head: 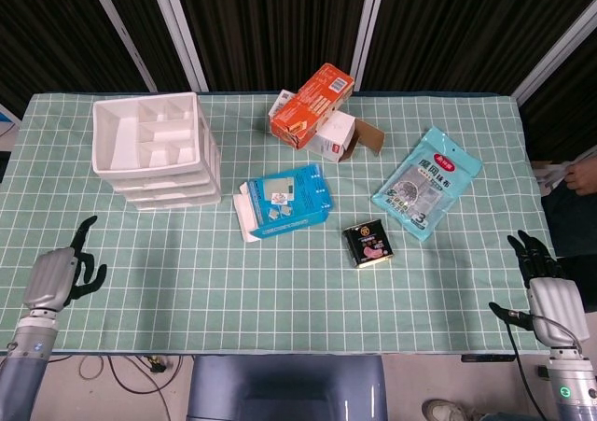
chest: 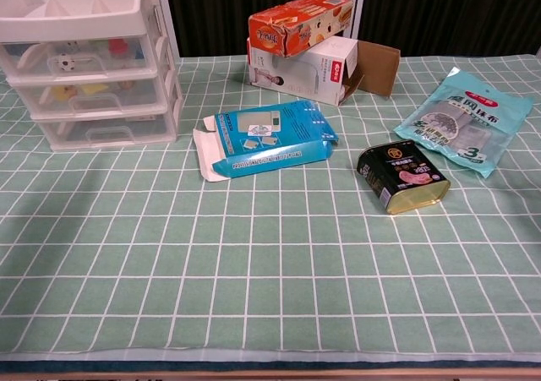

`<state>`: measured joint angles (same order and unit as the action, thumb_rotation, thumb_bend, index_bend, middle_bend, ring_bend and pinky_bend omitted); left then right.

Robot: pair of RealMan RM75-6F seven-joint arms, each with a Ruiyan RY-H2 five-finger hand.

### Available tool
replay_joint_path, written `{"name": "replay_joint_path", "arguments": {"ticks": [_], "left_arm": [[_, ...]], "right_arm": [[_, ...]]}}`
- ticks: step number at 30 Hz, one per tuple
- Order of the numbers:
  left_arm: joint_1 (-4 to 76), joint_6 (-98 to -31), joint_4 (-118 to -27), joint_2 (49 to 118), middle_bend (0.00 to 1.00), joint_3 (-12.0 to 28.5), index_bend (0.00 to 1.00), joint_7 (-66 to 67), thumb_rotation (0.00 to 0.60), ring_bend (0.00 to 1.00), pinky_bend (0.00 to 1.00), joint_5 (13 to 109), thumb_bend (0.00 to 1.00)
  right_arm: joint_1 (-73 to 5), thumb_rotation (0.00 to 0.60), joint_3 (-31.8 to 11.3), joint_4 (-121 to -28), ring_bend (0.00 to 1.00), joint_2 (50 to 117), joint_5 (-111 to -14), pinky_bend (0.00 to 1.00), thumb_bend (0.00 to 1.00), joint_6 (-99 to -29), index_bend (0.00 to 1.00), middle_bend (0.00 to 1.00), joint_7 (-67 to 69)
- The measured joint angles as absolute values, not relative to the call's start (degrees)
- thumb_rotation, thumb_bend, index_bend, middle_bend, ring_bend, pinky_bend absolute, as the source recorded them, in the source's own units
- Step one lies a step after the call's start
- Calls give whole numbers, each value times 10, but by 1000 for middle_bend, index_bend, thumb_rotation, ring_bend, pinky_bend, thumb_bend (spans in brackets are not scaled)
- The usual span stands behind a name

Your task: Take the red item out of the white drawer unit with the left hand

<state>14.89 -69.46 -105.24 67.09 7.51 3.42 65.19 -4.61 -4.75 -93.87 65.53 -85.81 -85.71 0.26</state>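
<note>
Left hand [head: 58, 273] empty, well apart from white drawer unit [head: 157, 150].

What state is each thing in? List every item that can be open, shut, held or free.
white drawer unit: all three drawers shut
red item: inside the top drawer, untouched
left hand: partly closed, holds nothing
right hand: open, holds nothing
blue box: lying flat, end flap open
white box: end flap open
orange box: resting on the white box

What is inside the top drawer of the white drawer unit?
Through the top drawer's translucent front in the white drawer unit, a small black-and-white ball and a red item show; anything behind them is hidden.
</note>
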Motion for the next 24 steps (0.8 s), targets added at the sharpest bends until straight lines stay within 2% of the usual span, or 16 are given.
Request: {"name": "replay_joint_path", "arguments": {"ticks": [5,8,14,24], "left_arm": [[192,-611,-1096,673,930,121,0,-11,600,936,1000,530,456],[220,-583,-1106,683,933,152,0,-37,600,940,1000,481,456],[253,-561,-1097,715,935,183,0,-66,600,942,1000,421,456],[287,-548,-1058,759,943,212,0,-95,600,945,1000,365,456]], "right_arm": [[-47,600,-48,-939,0,654,-856,223,33,-854,0,0,5],[-47,600,-48,-940,0,654,-855,223,33,-853,0,0,7],[-47,600,-47,-941,0,652,-855,223,35,-851,0,0,12],[-47,600,-47,-944,0,651,-854,223,37,-850,0,0,15]]}}
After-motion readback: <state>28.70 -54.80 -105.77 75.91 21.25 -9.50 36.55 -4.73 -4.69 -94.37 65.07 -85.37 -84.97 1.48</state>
